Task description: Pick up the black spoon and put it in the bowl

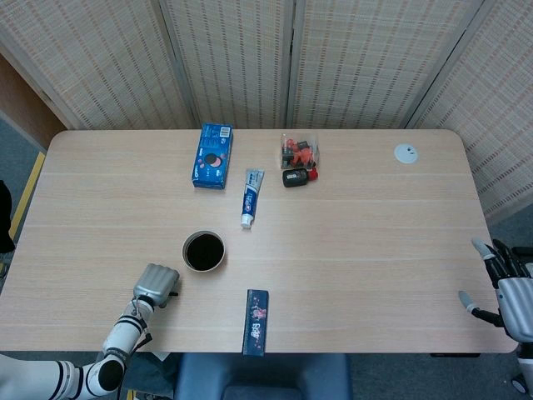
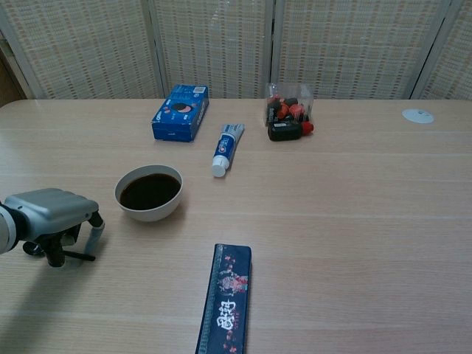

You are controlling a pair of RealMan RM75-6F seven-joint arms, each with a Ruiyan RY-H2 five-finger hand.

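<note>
Bowl [image 2: 150, 192] sits on the table [image 1: 366, 250] toward the front-left, white outside and dark inside, with nothing visibly poking over its rim. Just left of it and nearer the front edge, the left hand [image 2: 50, 214] hangs close over the tabletop with its fingers curled downward around the black spoon [image 2: 65, 253]; in the chest view a thin dark handle sticks out from under the fingers, running along the surface toward the bowl, while the spoon's rounded other end shows to the left of the fingers, below the wrist. Whether the spoon is lifted off the table or touching it cannot be told. Hand and bowl stand apart, not touching.

The right hand [image 1: 506, 287] is off the table's front-right corner, fingers spread and holding nothing.

A long dark box [image 2: 225, 298] with printed figures lies at the front edge, near the middle. Toward the back edge rest a blue box [image 2: 181, 112], a toothpaste tube [image 2: 225, 149] pointing its cap forward, and a clear packet [image 2: 289, 110] of red and black pieces. A small white disc [image 2: 417, 115] lies near the back-right corner.
</note>
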